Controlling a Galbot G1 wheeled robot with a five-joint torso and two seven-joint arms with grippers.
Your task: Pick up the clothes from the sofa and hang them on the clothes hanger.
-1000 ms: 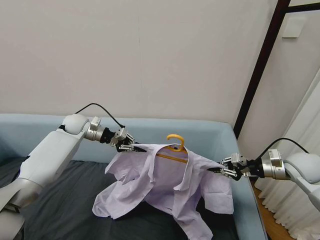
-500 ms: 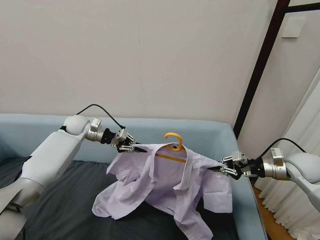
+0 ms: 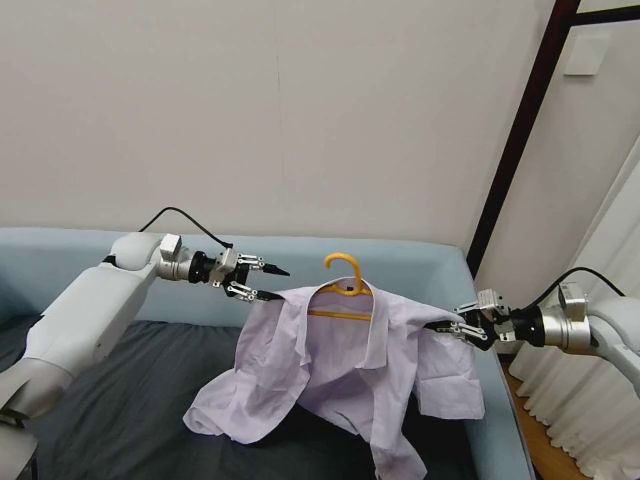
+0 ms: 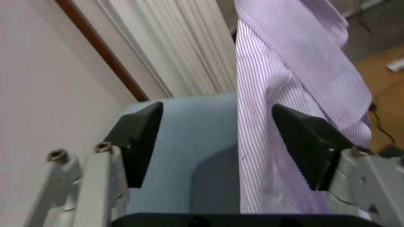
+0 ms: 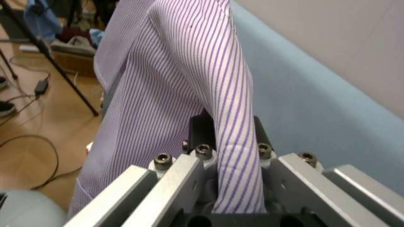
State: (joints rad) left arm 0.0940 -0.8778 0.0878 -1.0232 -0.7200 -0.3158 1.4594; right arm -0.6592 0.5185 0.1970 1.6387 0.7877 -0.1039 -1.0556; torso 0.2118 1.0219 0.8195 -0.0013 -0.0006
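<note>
Backdrop: you face a plain white wall point(image 3: 300, 120), with a dark frame point(image 3: 515, 140) and a pale curtain point(image 3: 600, 330) off to your right.
Sofa: the sofa point(image 3: 420, 262) is light blue and runs across your view below the wall, with a dark cushion point(image 3: 120, 400) on its seat.
Shirt: the shirt point(image 3: 340, 360) is lilac with fine stripes. It is draped open on the hanger and held up in front of the backrest. Its lower folds trail onto the cushion.
Hanger: the hanger point(image 3: 345, 265) is yellow. Its hook rises above the collar and its bar shows in the open neck.
Left gripper: your left gripper point(image 3: 274, 284) sits at the shirt's shoulder on your left with its fingers spread wide. The lower finger lies against the shoulder edge. In the left wrist view, cloth hangs in the gap, nearer one pad; you cannot tell whether it touches.
Right gripper: your right gripper point(image 3: 452, 328) is at the opposite shoulder, pinching a fold of shirt. In the right wrist view, the striped cloth runs straight between its pressed fingers.
Arms: both reach inward over the sofa, one on each side of the shirt.
</note>
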